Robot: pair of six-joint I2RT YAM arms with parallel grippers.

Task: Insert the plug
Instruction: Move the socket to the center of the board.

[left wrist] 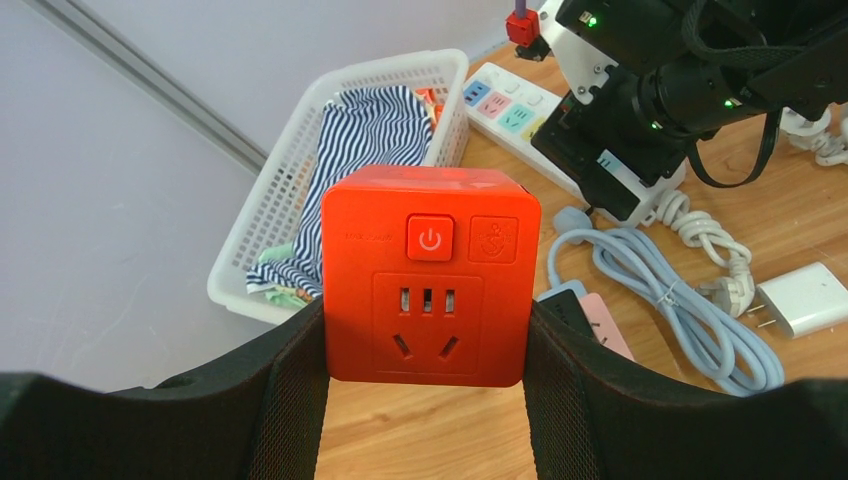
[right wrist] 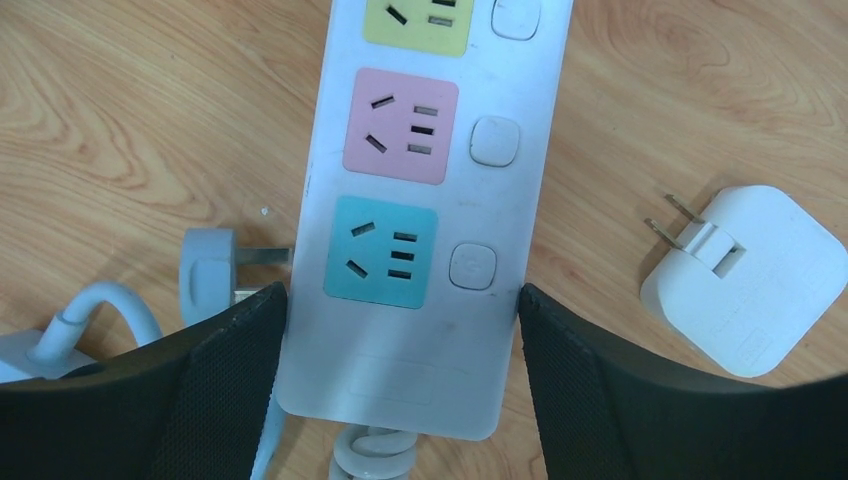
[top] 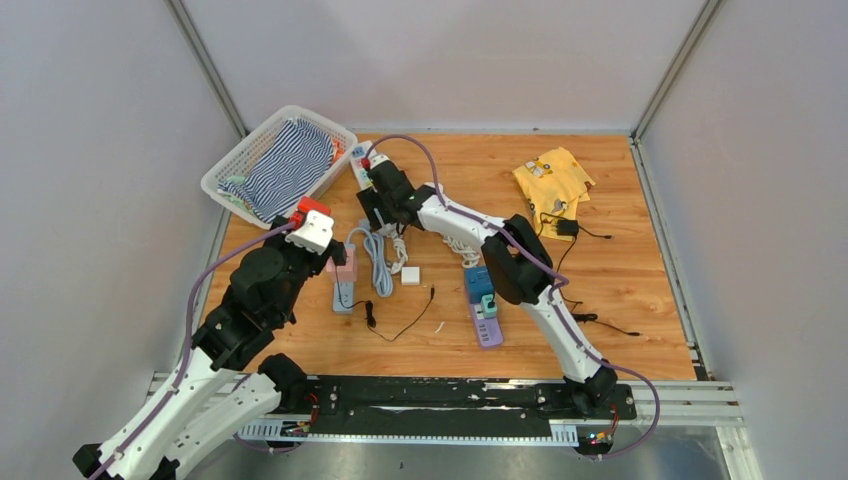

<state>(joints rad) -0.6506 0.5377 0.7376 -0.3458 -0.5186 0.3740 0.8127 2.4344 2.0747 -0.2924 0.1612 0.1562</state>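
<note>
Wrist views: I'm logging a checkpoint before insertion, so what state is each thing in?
red socket cube, held in left gripper, sockets empty.
white power strip, flat on table, right gripper closing across its end, visible sockets empty.
white charger, loose on table, prongs out, unplugged.
pale blue plug, loose beside white power strip, unplugged.
basket, holding striped cloth.

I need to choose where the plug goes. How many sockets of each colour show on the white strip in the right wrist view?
On the white strip:
Yellow socket: 1 (cut off by the top edge)
Pink socket: 1
Teal socket: 1
Total: 3
</note>
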